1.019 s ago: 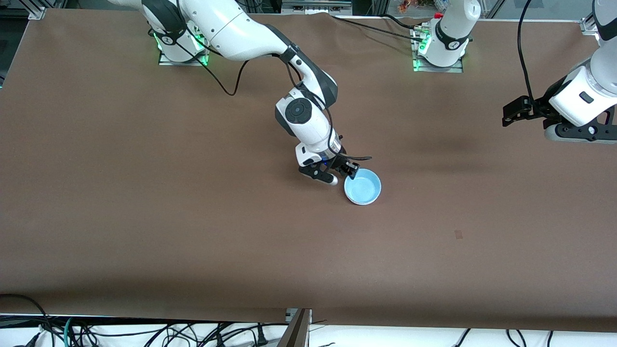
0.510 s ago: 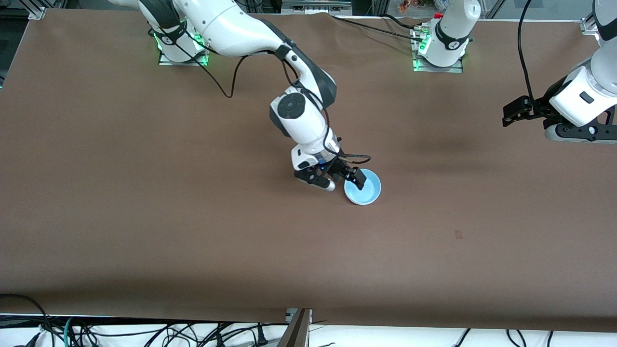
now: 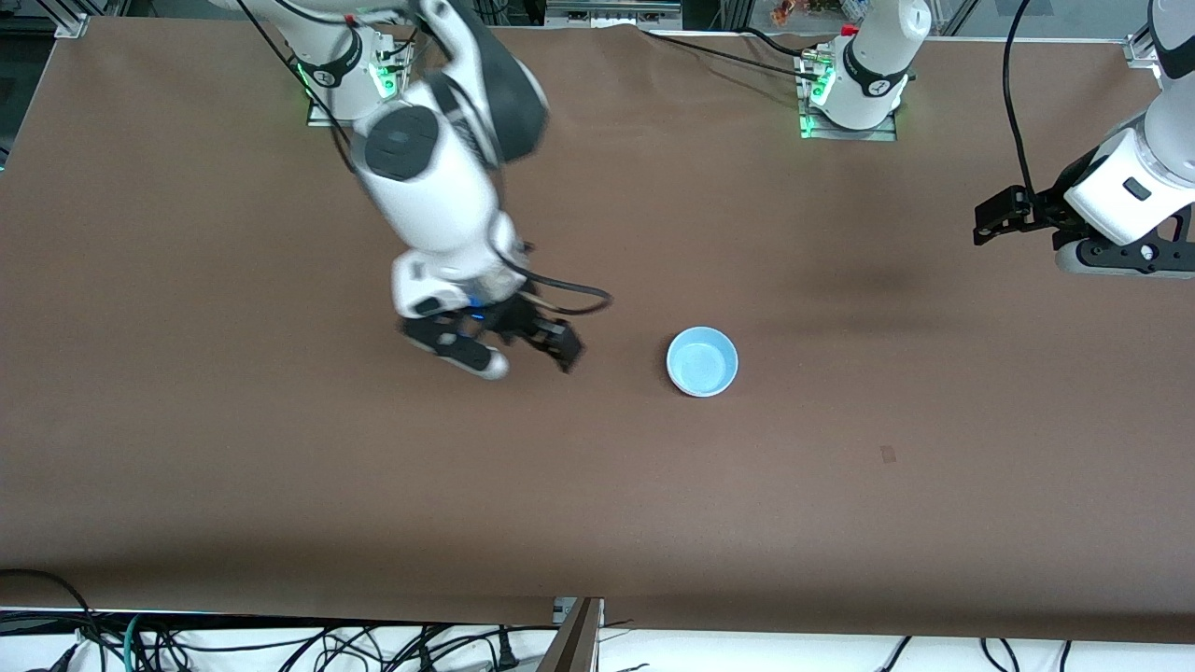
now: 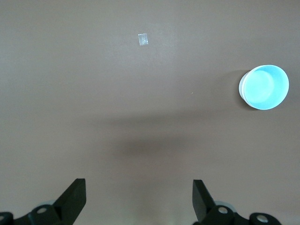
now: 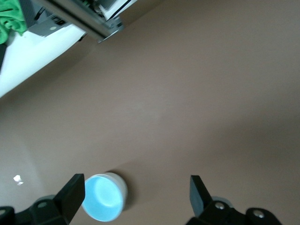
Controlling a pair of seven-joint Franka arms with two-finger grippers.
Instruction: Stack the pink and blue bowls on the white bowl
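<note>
The light blue bowl (image 3: 702, 361) rests upright on the brown table near its middle. It also shows in the left wrist view (image 4: 264, 87) and the right wrist view (image 5: 102, 198). A white wall (image 5: 119, 185) shows below its rim, so it sits nested in the white bowl. The pink bowl is hidden. My right gripper (image 3: 527, 359) is open and empty, up over bare table beside the stack, toward the right arm's end. Its open jaws show in its own view (image 5: 136, 197). My left gripper (image 3: 1120, 259) is open and empty (image 4: 139, 201) and waits high over the left arm's end of the table.
A small pale tape mark (image 3: 887, 455) lies on the table nearer to the front camera than the stack, toward the left arm's end; it also shows in the left wrist view (image 4: 143, 40). A cable loops off the right wrist (image 3: 579, 301).
My right gripper was at the blue bowl's rim; it has drawn away toward the right arm's end and risen. The bowl has stayed put. The left arm has not moved.
</note>
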